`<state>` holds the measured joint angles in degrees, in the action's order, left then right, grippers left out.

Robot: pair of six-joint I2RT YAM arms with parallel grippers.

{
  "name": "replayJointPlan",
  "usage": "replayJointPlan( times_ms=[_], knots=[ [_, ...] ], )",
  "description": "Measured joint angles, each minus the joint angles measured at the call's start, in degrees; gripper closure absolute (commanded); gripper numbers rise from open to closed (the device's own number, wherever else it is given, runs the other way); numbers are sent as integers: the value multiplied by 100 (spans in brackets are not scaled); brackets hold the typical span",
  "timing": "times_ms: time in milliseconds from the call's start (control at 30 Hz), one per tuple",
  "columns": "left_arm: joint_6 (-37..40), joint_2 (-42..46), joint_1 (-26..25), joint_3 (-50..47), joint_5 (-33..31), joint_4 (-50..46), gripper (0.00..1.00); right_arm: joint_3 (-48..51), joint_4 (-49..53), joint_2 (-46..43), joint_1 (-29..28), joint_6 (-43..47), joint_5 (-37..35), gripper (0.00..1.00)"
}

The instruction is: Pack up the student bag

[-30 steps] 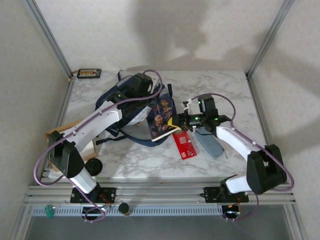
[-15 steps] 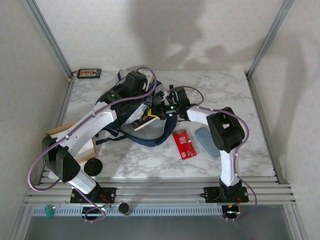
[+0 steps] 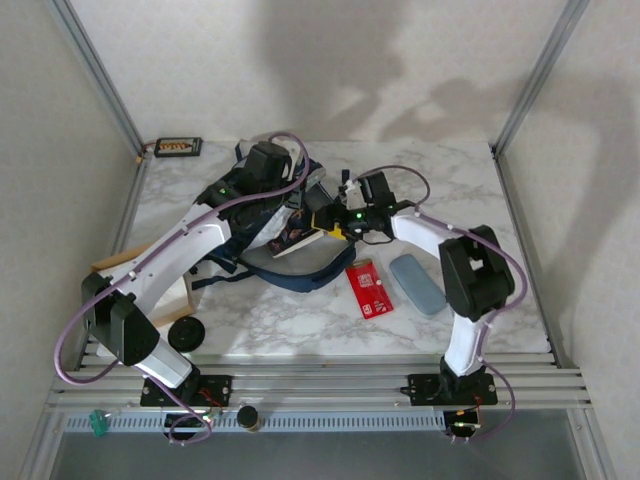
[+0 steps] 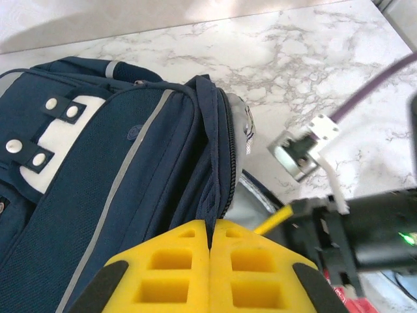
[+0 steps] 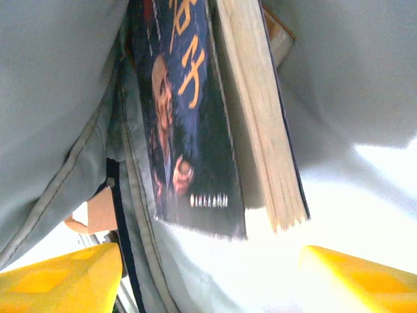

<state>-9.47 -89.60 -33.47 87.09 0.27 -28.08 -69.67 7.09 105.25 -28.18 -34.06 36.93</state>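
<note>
Top external view: the student bag (image 3: 272, 228) is lying on the marble table (image 3: 470, 190), toward the back and left of centre, with both arms reaching to it.
Left gripper (image 4: 210, 229): its yellow fingers (image 4: 163, 267) are pressing together, pinching the navy edge of the bag's opening beside the zipper.
Right gripper (image 5: 208, 270): its yellow fingers (image 5: 58, 277) are standing wide apart at the mouth of the bag, holding nothing.
Book (image 5: 189, 130): it is resting against the bag's pale lining, its dark cover with orange lettering facing the right wrist camera; from above, its near end is sticking out of the opening.
Red card (image 3: 368, 290): it is lying flat on the marble, near the bag on the side toward the right arm's base.
Grey-blue case (image 3: 417, 283): it is lying just right of the red card.
Black round thing (image 3: 187, 333): it is sitting near the table's left front edge, close to a tan box (image 3: 103, 266).
</note>
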Motion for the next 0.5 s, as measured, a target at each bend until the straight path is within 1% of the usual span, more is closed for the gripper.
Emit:
replayJointPlan(
  times_ms=[100,267,333,367,433,500],
  knots=[
    [-31,0,0,-2,13,4,100,350,20,-297,-247,-81,-210,34],
    [-68,0,11,-20,57,39,100,531,-85,-149,-667,-435,-433,47],
    [-85,0,22,-20,105,39,100,385,-109,87,-704,-525,-509,52],
    [-85,0,31,-20,146,39,100,245,-111,240,-706,-555,-608,57],
    [-83,0,33,-22,227,39,100,-111,-66,533,-706,-566,-927,64],
    [-81,7,37,-57,332,63,100,-422,-17,726,-706,-518,-1244,69]
  ],
)
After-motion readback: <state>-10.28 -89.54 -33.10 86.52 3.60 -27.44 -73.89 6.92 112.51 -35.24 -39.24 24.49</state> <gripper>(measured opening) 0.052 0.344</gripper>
